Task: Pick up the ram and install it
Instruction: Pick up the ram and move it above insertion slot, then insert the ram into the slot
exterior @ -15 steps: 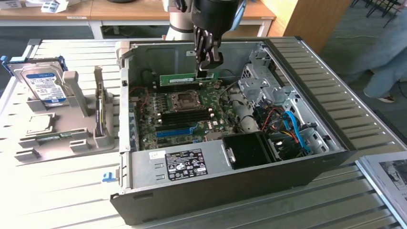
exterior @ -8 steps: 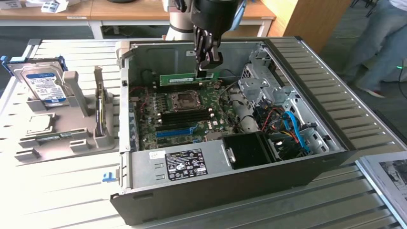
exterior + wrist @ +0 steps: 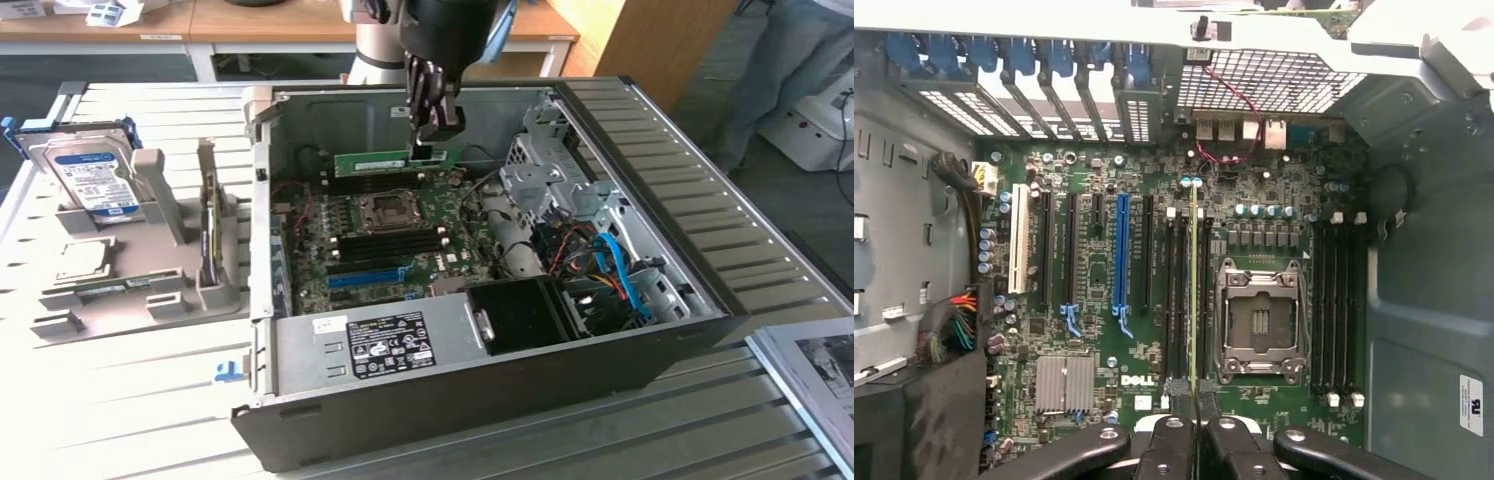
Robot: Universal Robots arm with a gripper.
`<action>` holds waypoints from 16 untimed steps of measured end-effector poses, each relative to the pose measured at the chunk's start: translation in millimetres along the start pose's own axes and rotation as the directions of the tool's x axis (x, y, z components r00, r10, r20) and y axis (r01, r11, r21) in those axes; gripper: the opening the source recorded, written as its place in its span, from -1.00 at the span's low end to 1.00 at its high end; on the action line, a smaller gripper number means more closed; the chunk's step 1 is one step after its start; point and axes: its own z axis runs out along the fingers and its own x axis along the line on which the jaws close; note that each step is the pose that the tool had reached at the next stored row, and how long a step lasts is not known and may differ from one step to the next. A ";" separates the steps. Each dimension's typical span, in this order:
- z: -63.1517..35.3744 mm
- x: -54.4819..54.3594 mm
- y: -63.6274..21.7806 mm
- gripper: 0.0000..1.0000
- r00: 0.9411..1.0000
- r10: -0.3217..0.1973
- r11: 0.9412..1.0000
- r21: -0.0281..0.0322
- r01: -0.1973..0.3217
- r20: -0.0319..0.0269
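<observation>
The gripper (image 3: 430,140) is closed on the ram (image 3: 396,160), with the fingers pinching the upper edge of the stick nearer one end and the board hanging level below them. The ram sits directly beneath the hand, inside the open computer case (image 3: 694,230), well above the black memory slots (image 3: 1176,300) of the motherboard (image 3: 1104,330). In the wrist view the ram (image 3: 1194,300) appears edge-on as a thin line running straight out from between the fingertips of the gripper (image 3: 1194,440), parallel to the slots. Its lower edge does not yet touch a slot. For a sound insertion, hold the stick upright and parallel to the slot, centre it between the end latches, and apply force straight down. A tilt along its length would likely seat one end alone. The CPU socket (image 3: 1259,320) lies close beside the hand on one side and the blue expansion slot (image 3: 1121,250) farther off on the other, so sideways travel should be small. Case walls and a metal drive cage (image 3: 547,170) surround the hand, but the space above it is free. The case rests on a pale slatted table (image 3: 120,400). A hard drive (image 3: 91,175) stands in a grey holder (image 3: 147,250) well away from the hand.
</observation>
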 end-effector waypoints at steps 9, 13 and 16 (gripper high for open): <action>0.9 -0.2 -0.1 -0.76 1.000 0.000 1.000 0.000 0.000 0.000; 2.6 -0.1 -0.1 -0.76 1.000 0.000 1.000 0.000 0.000 0.000; 3.9 -0.1 -0.2 -0.76 1.000 0.000 1.000 0.000 0.000 0.000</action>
